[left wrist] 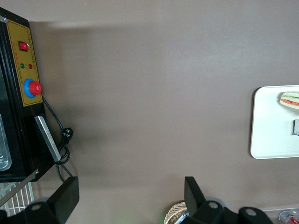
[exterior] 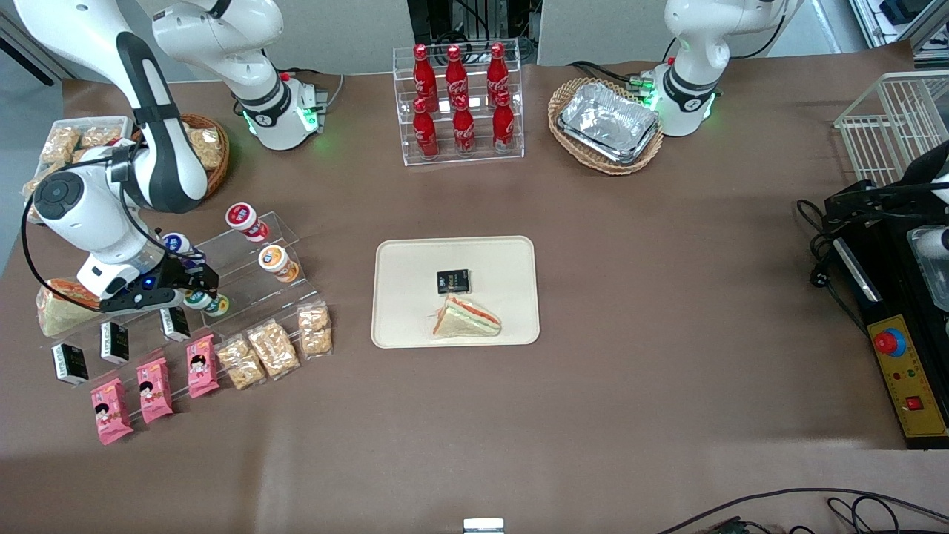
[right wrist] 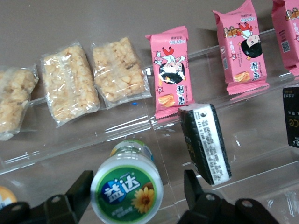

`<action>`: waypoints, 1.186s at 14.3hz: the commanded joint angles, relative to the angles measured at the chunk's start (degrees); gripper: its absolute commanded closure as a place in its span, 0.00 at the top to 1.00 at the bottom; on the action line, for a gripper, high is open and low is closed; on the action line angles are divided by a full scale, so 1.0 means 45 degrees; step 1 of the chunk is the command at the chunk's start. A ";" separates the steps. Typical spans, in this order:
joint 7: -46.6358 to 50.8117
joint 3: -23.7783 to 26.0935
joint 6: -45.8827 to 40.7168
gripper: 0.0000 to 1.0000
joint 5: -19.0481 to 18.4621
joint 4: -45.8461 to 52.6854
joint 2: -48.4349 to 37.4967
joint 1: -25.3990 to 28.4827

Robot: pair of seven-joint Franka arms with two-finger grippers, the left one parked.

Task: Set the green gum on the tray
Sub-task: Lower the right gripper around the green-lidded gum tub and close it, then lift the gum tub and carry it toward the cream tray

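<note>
The right arm's gripper is hanging low over the clear stepped rack at the working arm's end of the table, and its fingers are standing apart, released, on either side of the green gum — nothing is clamped yet. In the right wrist view the gum bottle is sitting between the two dark fingers, its round green-ringed lid facing the camera, which suggests the approach is lined up so the fingers can be closing across the bottle's body rather than its lid. The bottle is resting on a lower step of the rack, tilted lid-up as the steps are slanting their goods for display; a black packet is leaning just beside it, so a careless squeeze might be nudging that too. The tray is lying well apart at mid-table, already carrying a sandwich and a small black packet. Its bare area nearer the working arm is looking like the natural landing spot. The task is at the grasping step, with the carry and release not yet done.
</note>
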 commanded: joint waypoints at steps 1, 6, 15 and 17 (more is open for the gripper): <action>0.0011 0.0038 0.0328 0.78 -0.0184 -0.0045 0.0069 0.0015; -0.0027 0.0038 0.0211 0.57 -0.0164 -0.0025 -0.0145 0.0015; 0.0517 0.0429 -0.5636 0.52 -0.0047 0.2486 -0.2274 0.0191; 0.0655 0.0410 -0.8078 0.52 -0.0047 0.4244 -0.2255 0.0520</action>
